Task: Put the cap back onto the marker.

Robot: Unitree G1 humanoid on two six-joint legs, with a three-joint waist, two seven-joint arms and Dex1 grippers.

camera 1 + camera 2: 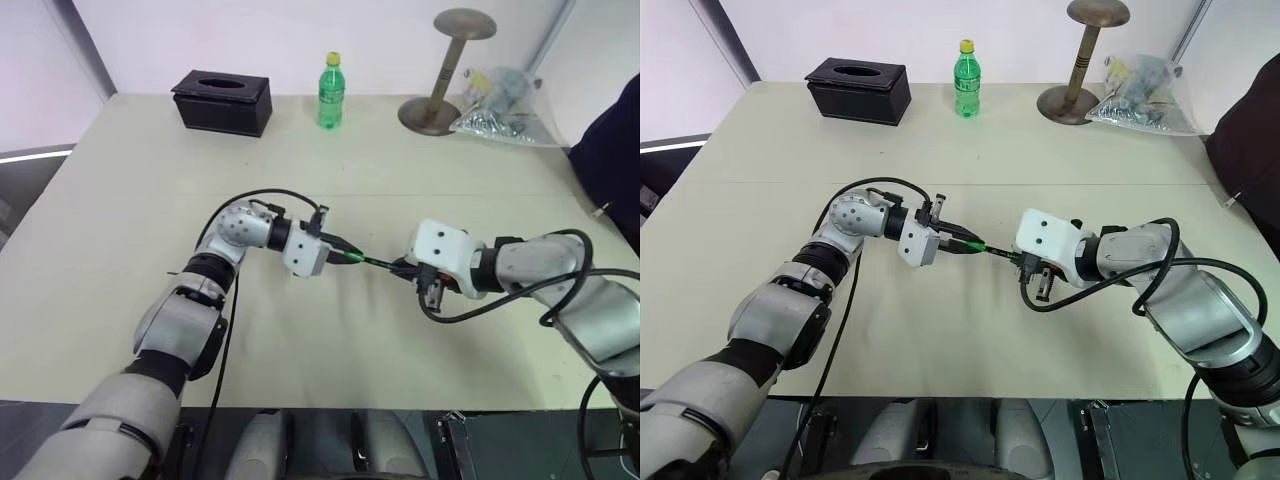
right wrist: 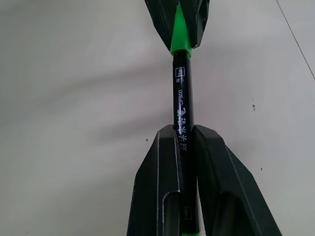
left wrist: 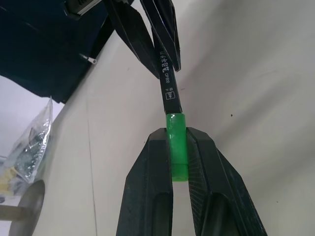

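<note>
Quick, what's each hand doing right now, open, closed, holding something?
Left hand: closed on the small bright green plastic cap.
Right hand: closed on the thin black marker, whose end meets the cap.

Silver-grey jointed left arm (image 1: 190,320) and right arm (image 1: 560,275), white boxy wrist housings, looping black cables, matte black tapered fingers (image 3: 147,187).

The marker (image 2: 183,105) has its rear end buried between the right gripper (image 2: 186,142) fingers, and its tip is hidden inside the cap (image 3: 176,145). White barrel print includes "CP600". Plastic bag (image 1: 500,105) contents can't be made out.
</note>
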